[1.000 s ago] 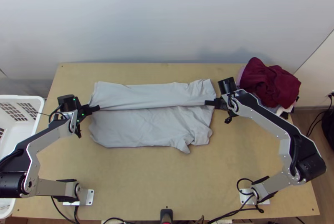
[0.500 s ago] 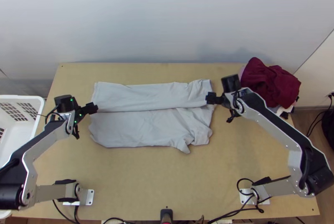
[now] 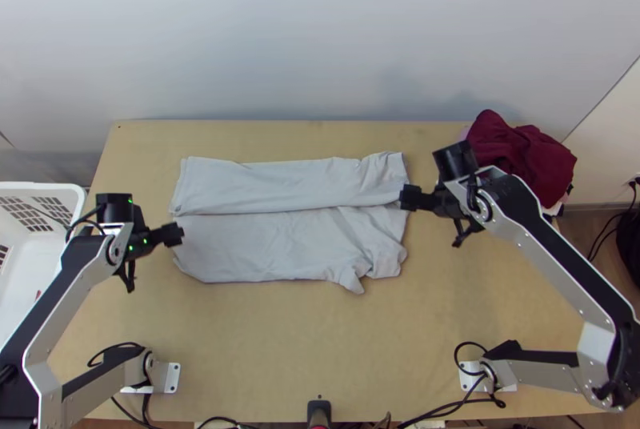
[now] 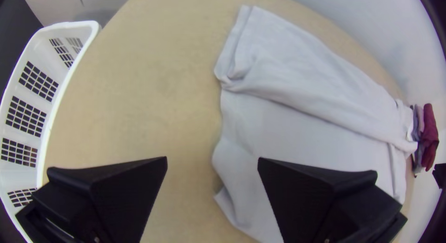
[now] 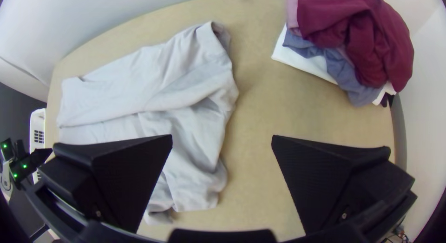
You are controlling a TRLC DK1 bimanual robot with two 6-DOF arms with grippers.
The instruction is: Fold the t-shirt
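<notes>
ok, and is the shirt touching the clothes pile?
Apart. The right wrist view shows it: a strip of bare table runs between the shirt's nearest end and the pile.

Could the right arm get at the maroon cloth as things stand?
Probably yes: the right gripper is nearby with its fingers apart, holding nothing, and the maroon cloth lies on top of the pile, with nothing seen over it.

T-shirt (image 3: pixel 264 245) between basket (image 3: pixel 48 186) and clothes pile (image 3: pixel 524 161)
</notes>
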